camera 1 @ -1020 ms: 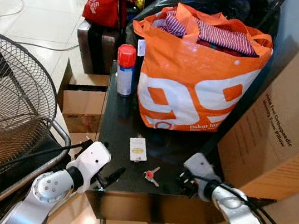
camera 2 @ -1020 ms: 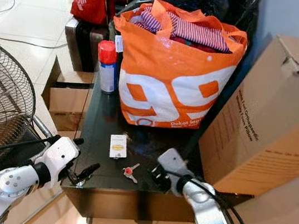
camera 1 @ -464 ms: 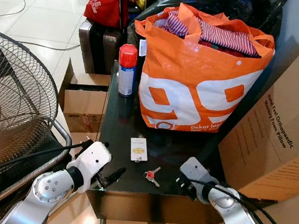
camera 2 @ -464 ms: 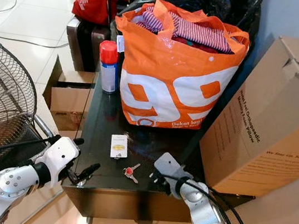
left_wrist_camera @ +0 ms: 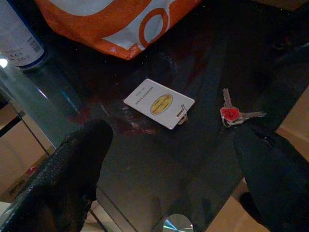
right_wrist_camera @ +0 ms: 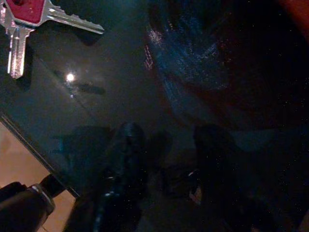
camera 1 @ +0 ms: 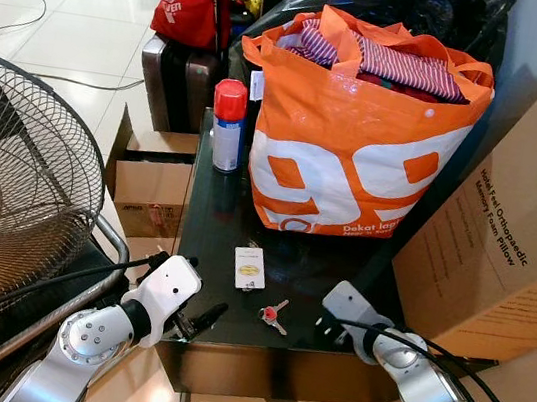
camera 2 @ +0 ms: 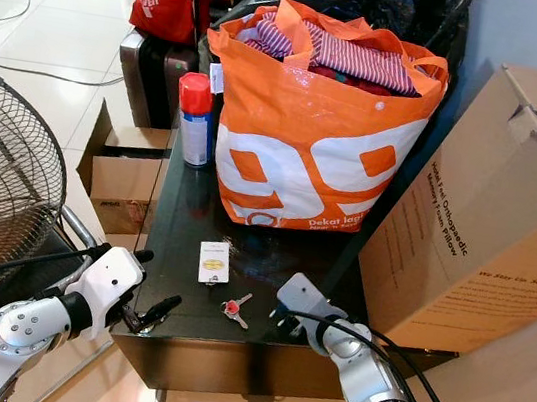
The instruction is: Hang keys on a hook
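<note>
Table (camera 1: 206,227): we see a dark glossy top, floor fan (camera 1: 7,192) to the left, cardboard box (camera 1: 504,246) to the right.
Keys (camera 1: 273,314): red-capped, flat near the front edge, just beside a white card (camera 1: 249,268).
Bag (camera 1: 358,144): orange, behind, spray can (camera 1: 225,125) beside it.
Left gripper (camera 1: 198,319): at the front-left edge, fingers apart.
Right gripper (camera 1: 332,328): right of keys, fingers apart.

Front strip of the black table (camera 1: 212,243) is open around the keys (camera 1: 273,314); orange bag (camera 1: 358,144) and spray can (camera 1: 227,126) block the back.
</note>
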Tool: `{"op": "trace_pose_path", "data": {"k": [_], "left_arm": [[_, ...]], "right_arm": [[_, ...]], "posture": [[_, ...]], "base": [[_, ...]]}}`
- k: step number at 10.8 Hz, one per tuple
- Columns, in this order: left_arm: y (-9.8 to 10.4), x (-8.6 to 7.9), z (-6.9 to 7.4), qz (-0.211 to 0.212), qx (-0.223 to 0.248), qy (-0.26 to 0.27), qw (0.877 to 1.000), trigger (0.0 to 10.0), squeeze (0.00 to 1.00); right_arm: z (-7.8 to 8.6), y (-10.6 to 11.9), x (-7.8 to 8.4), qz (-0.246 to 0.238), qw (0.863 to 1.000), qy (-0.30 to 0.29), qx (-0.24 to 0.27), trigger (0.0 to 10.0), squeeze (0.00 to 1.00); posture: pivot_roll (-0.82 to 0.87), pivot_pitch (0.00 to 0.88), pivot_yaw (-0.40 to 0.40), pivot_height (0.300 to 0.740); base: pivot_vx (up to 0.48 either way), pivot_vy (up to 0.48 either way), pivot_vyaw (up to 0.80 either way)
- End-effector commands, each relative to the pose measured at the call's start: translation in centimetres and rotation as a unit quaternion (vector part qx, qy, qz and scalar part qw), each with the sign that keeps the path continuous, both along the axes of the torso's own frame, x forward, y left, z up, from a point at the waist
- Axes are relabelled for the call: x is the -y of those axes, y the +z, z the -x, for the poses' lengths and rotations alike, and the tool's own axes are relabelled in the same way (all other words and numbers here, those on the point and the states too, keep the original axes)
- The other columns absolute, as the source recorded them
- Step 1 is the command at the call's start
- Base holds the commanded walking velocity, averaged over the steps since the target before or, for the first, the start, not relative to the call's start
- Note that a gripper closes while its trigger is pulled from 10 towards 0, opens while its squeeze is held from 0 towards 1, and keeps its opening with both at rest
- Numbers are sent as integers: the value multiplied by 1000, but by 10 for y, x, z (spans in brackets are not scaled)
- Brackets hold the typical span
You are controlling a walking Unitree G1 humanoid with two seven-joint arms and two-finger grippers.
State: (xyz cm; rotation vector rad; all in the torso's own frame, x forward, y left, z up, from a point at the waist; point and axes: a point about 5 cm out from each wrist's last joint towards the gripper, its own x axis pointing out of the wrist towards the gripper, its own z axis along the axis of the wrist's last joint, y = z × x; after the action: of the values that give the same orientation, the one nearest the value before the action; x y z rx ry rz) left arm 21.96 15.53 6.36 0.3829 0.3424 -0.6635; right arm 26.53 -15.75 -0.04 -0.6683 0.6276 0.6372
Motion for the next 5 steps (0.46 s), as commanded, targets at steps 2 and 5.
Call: {"op": "trace_pose_path", "data": {"k": [2,5], "left_arm": [[-1,3,2,1,-7,-8,1000,10000,0],[-2,3,3,2,-10,-8,1000,10000,0]], "right_arm": [[4,-5,5,12,1000,3,-17,0,0],[5,-7,8,28,999,8,-24,0,0]], "posture": [[-147,92,-31,740],[-147,90,-34,740]], "base": [[0,0,0],[0,0,0]]}}
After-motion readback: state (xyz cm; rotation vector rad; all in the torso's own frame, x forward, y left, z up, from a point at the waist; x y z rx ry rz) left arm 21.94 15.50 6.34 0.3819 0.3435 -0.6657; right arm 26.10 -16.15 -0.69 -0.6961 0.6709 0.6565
